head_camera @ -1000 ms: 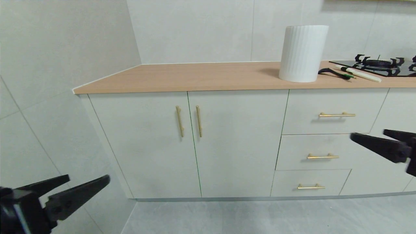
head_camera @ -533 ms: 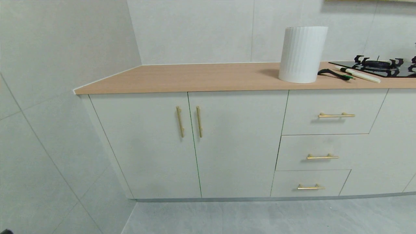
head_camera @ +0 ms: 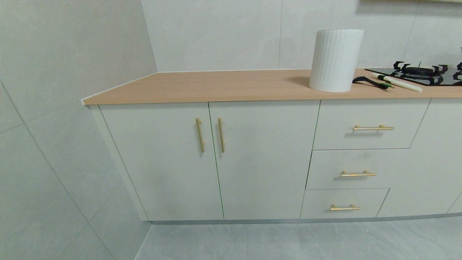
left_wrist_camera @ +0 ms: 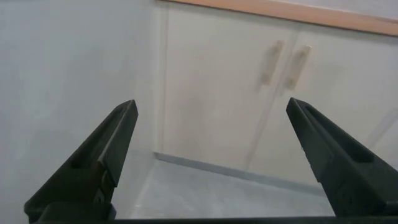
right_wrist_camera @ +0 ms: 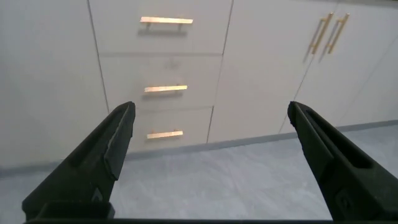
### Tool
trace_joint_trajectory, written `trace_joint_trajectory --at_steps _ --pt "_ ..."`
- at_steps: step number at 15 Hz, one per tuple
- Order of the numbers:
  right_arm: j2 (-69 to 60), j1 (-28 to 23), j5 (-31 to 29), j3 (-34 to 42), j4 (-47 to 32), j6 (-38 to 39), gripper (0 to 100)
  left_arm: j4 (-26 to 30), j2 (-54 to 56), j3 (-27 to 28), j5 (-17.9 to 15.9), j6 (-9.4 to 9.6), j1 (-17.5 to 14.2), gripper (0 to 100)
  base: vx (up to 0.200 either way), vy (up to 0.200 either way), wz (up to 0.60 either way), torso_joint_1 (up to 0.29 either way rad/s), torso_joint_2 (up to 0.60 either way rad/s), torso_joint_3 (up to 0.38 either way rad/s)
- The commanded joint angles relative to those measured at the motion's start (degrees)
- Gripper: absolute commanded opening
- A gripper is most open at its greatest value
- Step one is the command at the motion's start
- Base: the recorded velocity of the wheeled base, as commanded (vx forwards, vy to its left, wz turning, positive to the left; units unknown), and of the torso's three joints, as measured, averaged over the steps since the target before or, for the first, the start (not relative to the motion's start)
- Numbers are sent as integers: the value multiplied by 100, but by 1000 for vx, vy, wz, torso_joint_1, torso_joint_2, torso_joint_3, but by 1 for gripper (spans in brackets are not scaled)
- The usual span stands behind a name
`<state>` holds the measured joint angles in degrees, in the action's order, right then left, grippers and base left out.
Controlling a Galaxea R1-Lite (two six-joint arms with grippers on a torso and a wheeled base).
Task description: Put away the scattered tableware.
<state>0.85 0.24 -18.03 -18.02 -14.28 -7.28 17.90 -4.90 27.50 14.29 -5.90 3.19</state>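
Observation:
A tall white ribbed container [head_camera: 336, 60] stands on the wooden countertop [head_camera: 216, 86]. Just to its right lie a black utensil [head_camera: 370, 82] and a white-handled utensil [head_camera: 397, 82], beside the black gas hob [head_camera: 424, 74]. My left gripper [left_wrist_camera: 211, 112] is open and empty, low down, facing the double cabinet doors [left_wrist_camera: 283, 62]. My right gripper [right_wrist_camera: 211, 112] is open and empty, low down, facing the stack of three drawers [right_wrist_camera: 166, 74].
White cabinet doors with gold handles [head_camera: 210, 134] sit left of three drawers [head_camera: 361, 151]. A tiled wall [head_camera: 54, 108] closes the left side at the counter's corner. Grey floor [head_camera: 288, 240] runs in front of the cabinets.
Both grippers, seen at the lower left and right edges one second ago, have dropped out of the head view. The countertop items have not moved.

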Motion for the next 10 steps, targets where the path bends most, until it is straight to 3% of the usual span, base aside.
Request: trace_joint_trajectory --at_steps 1,3,5,6,8,10 --pt "-85 -7 -148 343 223 60 100 135 490 -333 -119 256 -346 100 0 0 0 0 0 0" --pt "-85 -7 -139 923 918 183 100 126 490 -650 -75 247 -346 100 0 0 0 0 0 0" --pt "-85 -7 687 1802 2245 262 100 47 490 -1300 -690 282 -346 100 0 0 0 0 0 0" --pt "-85 -7 1161 1802 2245 438 100 -111 490 -1625 -1033 291 -346 100 0 0 0 0 0 0" --pt "-85 -7 1829 1802 2060 719 100 -858 490 -2196 -1350 300 -346 100 0 0 0 0 0 0" --pt "-85 -7 2014 1784 1340 701 100 -1271 490 -2390 -1605 353 -346 100 0 0 0 0 0 0"
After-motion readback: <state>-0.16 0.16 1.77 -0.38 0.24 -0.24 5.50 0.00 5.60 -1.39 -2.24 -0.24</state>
